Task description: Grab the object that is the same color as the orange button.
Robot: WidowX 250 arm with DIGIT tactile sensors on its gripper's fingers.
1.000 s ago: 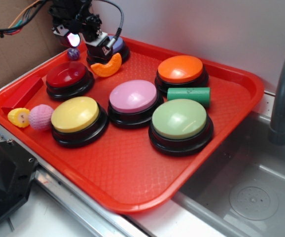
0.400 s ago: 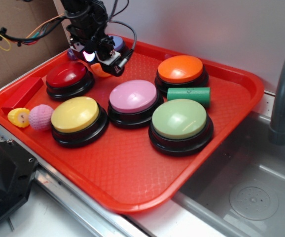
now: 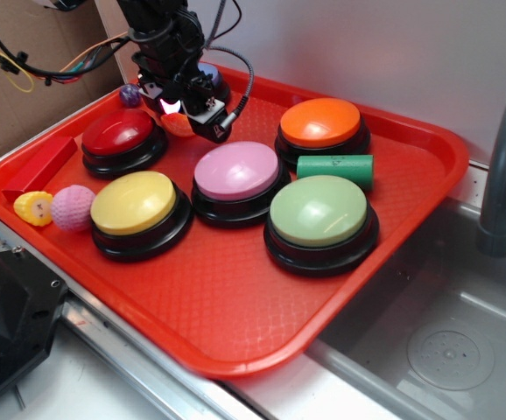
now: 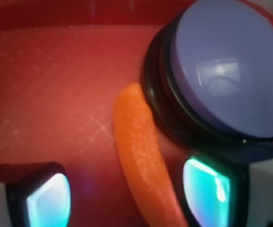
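Now poised over the orange crescent (image 4: pixel 139 161).
The gripper (image 4: pixel 127 194) jaws stand open astride it near the tray's (image 3: pixel 235 324) far edge; closing and lifting remain.

I see the orange crescent piece (image 4: pixel 139 161) in the lower centre of the wrist view: a smooth, curved, banana-like sliver lying flat on the tray floor, its long axis running from mid-frame down toward the bottom edge. Its upper end lies against the black base of a neighbouring button. In the exterior view only a small part of the piece (image 3: pixel 179 125) shows, at the upper left of the frame; the rest I cannot see. The orange button (image 3: pixel 320 122) sits upright in the upper centre-right of the exterior view: a large round push button with a glossy orange dome on a black base, well apart from the crescent.
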